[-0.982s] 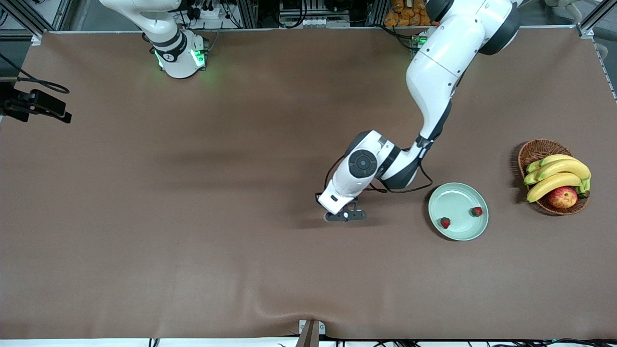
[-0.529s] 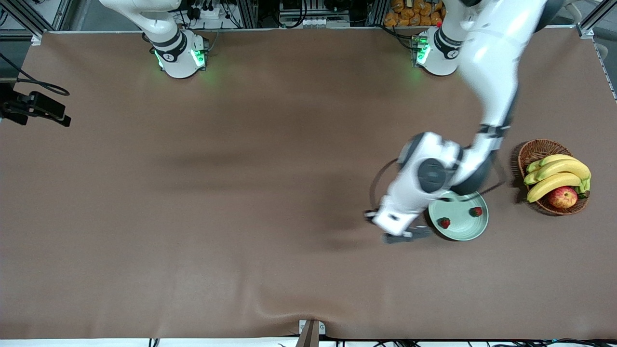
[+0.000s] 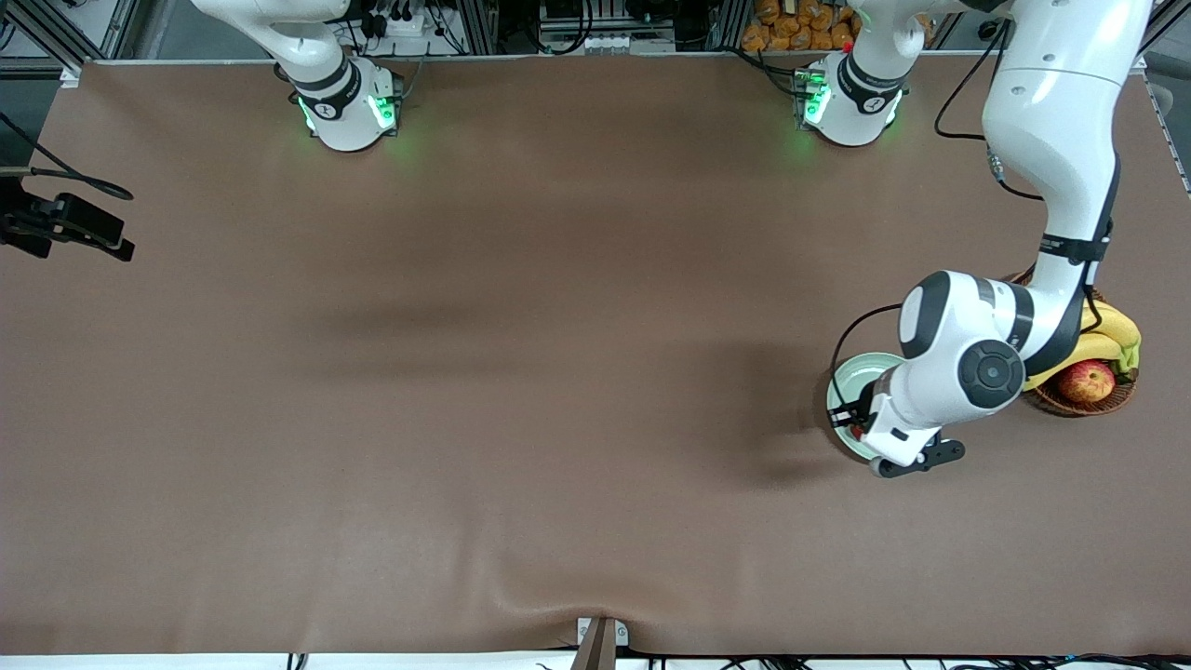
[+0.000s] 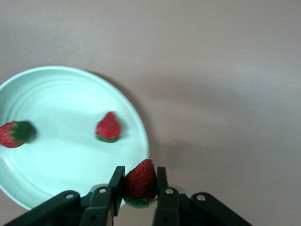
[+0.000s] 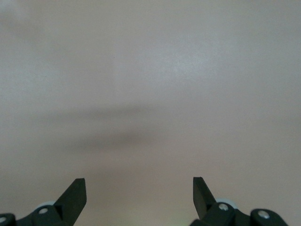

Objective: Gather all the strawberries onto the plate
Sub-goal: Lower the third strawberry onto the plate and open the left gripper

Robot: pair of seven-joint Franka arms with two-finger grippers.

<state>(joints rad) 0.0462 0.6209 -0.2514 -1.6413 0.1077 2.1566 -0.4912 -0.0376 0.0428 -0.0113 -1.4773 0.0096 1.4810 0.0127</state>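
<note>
My left gripper (image 4: 140, 178) is shut on a strawberry (image 4: 141, 181), red with its green cap down, held over the rim of the mint-green plate (image 4: 61, 94). Two more strawberries lie in the plate, one near its middle (image 4: 108, 127) and one by its rim (image 4: 15, 133). In the front view the left arm's hand covers most of the plate (image 3: 849, 386) and hides most of the berries. My right gripper (image 5: 139, 188) is open and empty over bare brown table; the right arm waits.
A brown wicker basket (image 3: 1070, 402) with bananas (image 3: 1112, 333) and a red-yellow apple (image 3: 1087, 380) stands beside the plate toward the left arm's end of the table, partly covered by the left arm. A black camera (image 3: 74, 228) sits at the right arm's end.
The left arm has swung from the table's middle toward its own end, carrying the strawberry, and now hangs over the plate's rim. The right arm has barely moved.
</note>
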